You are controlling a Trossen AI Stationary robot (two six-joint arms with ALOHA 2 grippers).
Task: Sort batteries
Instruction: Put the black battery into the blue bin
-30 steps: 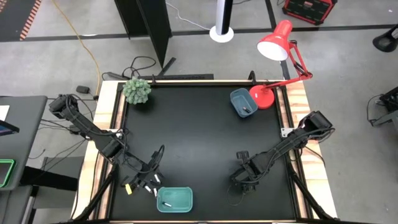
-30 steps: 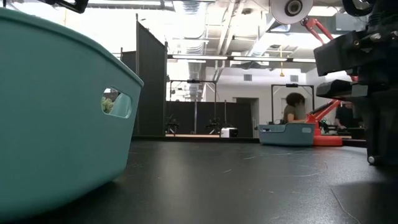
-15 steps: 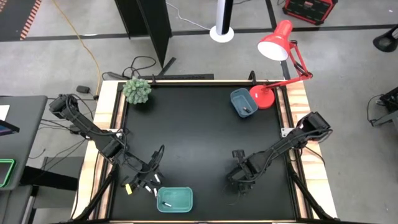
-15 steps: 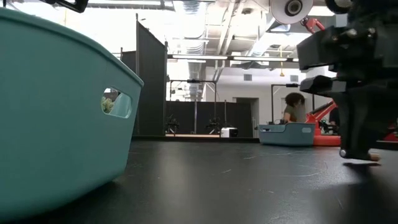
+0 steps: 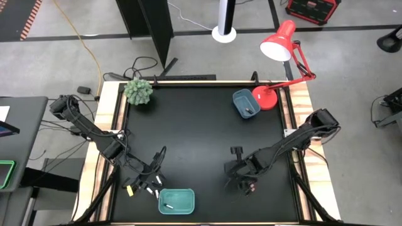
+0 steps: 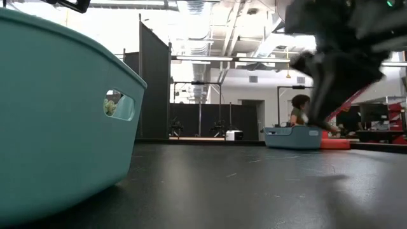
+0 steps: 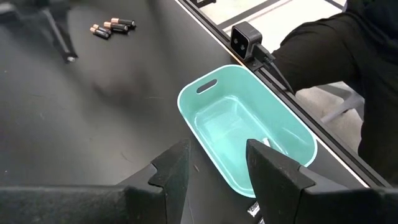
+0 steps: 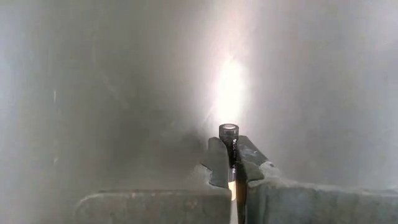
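Note:
My right gripper (image 8: 229, 155) is shut on a dark battery. In the high view it is right of the table's middle, toward the near edge (image 5: 240, 178). In the low view it shows blurred and raised off the table (image 6: 331, 70). A few dark, banded batteries (image 7: 112, 27) lie loose on the black table. My left gripper (image 7: 214, 165) is open and empty beside the teal tray (image 7: 205, 134), near the table's front left (image 5: 151, 179). A whitish battery (image 7: 267, 144) lies in that tray. My right gripper pinches the dark battery between its two fingertips (image 8: 216, 158). The battery's metal end (image 8: 229, 129) sticks out just past the tips. The battery is lifted clear of the table.
A blue tray (image 5: 245, 103) stands at the far right next to a red desk lamp (image 5: 276, 47). A small green plant (image 5: 138, 91) sits at the far left corner. The teal tray (image 5: 176, 201) is at the near edge. A person in dark clothes (image 7: 348, 56) is beyond that edge.
My right gripper has moved toward the table's left edge. It has risen from the table top and tipped, staying shut on the battery.

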